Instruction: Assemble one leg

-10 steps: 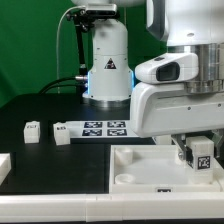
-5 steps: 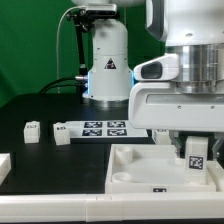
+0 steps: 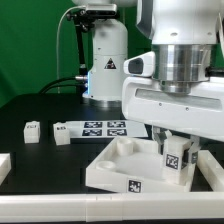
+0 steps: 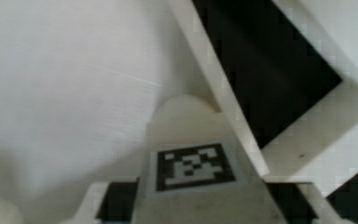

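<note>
My gripper [image 3: 176,160] is shut on the leg [image 3: 174,161], a small white block with a square marker tag facing the camera. It holds the leg upright inside the large white tray [image 3: 112,172], near the tray's corner on the exterior view's right. Whether the leg touches the tray floor is hidden. In the wrist view the leg [image 4: 197,160] stands between my two fingers [image 4: 119,202], with the tray's white floor [image 4: 69,80] and its raised rim [image 4: 229,90] beyond it.
Two more small white legs [image 3: 32,131] [image 3: 62,133] stand on the black table at the exterior view's left. Another white part [image 3: 3,168] sits at the left edge. The marker board [image 3: 105,127] lies behind the tray, in front of the robot base [image 3: 108,65].
My gripper has moved toward the exterior view's left with the leg in it. The tray has turned and slid left, so one corner now points toward the camera.
</note>
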`<control>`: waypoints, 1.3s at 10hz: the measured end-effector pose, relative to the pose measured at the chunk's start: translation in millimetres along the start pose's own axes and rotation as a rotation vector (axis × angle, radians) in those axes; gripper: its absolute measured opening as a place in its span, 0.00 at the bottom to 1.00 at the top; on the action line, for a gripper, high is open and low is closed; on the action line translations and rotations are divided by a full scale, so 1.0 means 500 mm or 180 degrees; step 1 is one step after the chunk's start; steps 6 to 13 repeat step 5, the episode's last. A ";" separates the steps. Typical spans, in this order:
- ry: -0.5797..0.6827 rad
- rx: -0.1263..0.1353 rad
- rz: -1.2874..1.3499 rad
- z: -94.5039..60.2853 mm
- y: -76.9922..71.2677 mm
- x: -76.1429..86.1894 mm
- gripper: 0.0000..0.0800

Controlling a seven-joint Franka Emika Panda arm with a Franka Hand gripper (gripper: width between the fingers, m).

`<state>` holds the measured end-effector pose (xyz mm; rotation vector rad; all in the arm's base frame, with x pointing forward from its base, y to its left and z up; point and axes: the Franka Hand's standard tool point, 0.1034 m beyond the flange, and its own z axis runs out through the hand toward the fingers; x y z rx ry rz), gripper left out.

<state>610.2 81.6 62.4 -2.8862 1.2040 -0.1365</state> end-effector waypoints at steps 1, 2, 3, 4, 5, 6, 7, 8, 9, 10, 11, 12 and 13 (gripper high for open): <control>-0.0002 0.0002 -0.0003 0.001 -0.001 -0.002 0.38; -0.0003 0.0002 -0.0003 0.001 -0.001 -0.002 0.68; -0.0003 0.0002 -0.0003 0.001 -0.001 -0.002 0.68; -0.0003 0.0002 -0.0003 0.001 -0.001 -0.002 0.77; -0.0003 0.0001 -0.0003 0.001 -0.001 -0.002 0.80; -0.0003 0.0001 -0.0003 0.001 -0.001 -0.002 0.80; -0.0003 0.0001 -0.0003 0.001 -0.001 -0.002 0.80; -0.0003 0.0001 -0.0003 0.001 -0.001 -0.002 0.80; -0.0003 0.0001 -0.0003 0.001 -0.001 -0.002 0.80; -0.0003 0.0001 -0.0003 0.001 -0.001 -0.002 0.80; -0.0003 0.0001 -0.0003 0.001 -0.001 -0.002 0.80; -0.0003 0.0001 -0.0003 0.001 -0.001 -0.002 0.80; -0.0003 0.0001 -0.0003 0.001 -0.001 -0.002 0.80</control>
